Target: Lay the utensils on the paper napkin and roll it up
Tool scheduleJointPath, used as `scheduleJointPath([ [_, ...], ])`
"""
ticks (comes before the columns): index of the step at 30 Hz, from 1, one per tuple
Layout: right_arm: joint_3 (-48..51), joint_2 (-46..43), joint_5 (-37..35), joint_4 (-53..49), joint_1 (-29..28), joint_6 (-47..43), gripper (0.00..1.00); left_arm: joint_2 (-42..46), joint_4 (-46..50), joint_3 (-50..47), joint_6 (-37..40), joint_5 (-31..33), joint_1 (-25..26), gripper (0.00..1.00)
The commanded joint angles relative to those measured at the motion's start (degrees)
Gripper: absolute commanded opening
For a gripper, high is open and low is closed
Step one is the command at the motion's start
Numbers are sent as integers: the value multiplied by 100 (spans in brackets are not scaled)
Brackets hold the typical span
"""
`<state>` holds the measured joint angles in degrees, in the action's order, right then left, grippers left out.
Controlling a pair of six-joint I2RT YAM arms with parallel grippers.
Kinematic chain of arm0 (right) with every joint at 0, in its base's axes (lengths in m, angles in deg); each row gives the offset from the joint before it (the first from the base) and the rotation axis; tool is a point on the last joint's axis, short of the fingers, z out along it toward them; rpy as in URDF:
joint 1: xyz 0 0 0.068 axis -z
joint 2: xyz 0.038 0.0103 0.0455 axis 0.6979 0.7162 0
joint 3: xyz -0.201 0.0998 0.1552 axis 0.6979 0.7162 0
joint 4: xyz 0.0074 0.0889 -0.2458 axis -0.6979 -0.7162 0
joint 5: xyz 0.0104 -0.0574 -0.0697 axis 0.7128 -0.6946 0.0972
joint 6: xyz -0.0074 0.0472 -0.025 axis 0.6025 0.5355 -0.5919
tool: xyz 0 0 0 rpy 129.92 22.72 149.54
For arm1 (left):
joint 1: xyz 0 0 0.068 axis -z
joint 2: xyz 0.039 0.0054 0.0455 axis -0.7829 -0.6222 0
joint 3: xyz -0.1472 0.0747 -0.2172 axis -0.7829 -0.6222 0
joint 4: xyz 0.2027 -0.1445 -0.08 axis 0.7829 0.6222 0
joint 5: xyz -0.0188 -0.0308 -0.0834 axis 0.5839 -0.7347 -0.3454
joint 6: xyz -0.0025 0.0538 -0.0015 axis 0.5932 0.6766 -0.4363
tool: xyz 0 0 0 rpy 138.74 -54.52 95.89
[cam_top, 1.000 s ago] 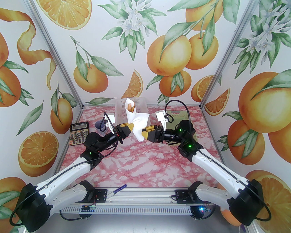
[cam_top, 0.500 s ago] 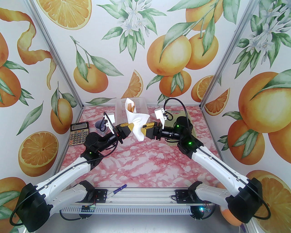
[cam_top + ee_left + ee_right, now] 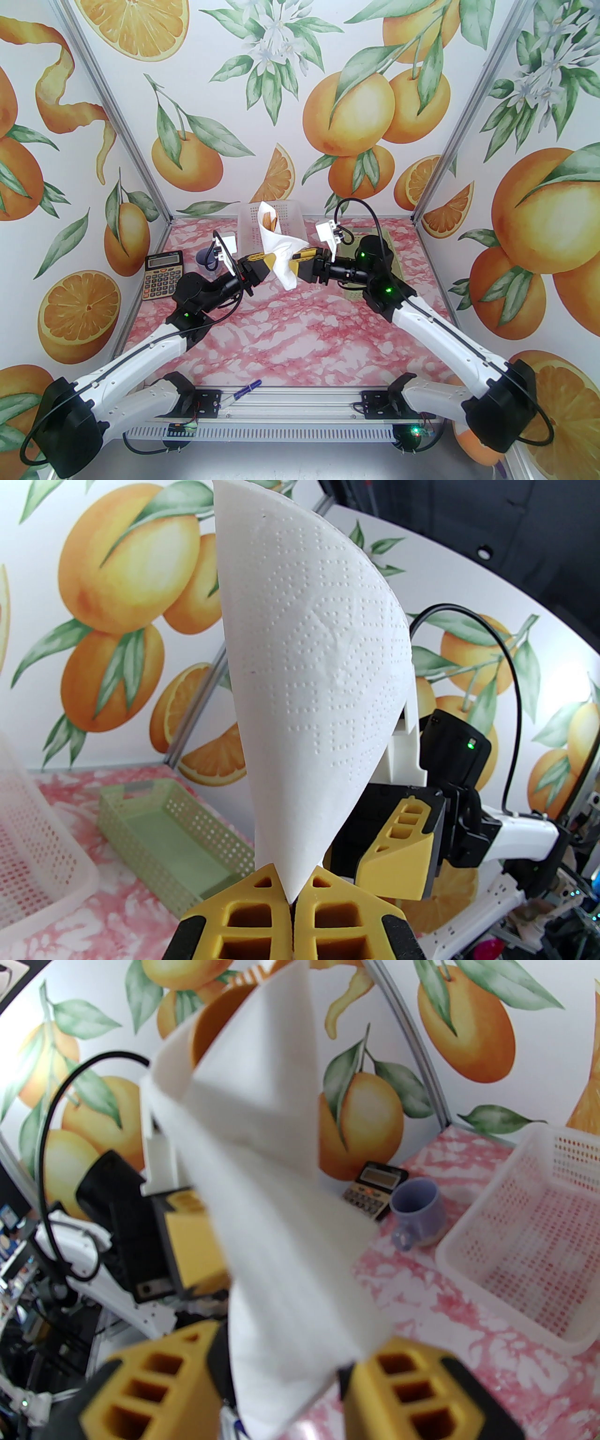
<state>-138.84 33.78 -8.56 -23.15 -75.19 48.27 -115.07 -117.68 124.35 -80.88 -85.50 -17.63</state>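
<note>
- Top view: the paper napkin [image 3: 282, 255], wrapped into a cone, hangs above mid-table between the left gripper [image 3: 271, 258] and the right gripper [image 3: 295, 265]. The utensils [image 3: 268, 220] poke from its open top, in front of the white basket [image 3: 294, 211].
- Left wrist: the fingers are pinched tight on the cone's lower tip, probably to stop the wrap unwinding.
- Right wrist: the fingers stand wide apart on either side of the napkin's loose lower flap, seemingly placed to close and tighten the roll.
</note>
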Motion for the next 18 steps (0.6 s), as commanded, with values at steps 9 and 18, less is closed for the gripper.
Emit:
scheduleJointPath([
  [9, -415, 49, -114, 58, 164, -227, 44, 65, -59, 10, 91, -67, -18, 0],
  [18, -127, -249, -28, 333, 782, 133, 57, 73, -59, 27, 85, -86, -7, 0],
])
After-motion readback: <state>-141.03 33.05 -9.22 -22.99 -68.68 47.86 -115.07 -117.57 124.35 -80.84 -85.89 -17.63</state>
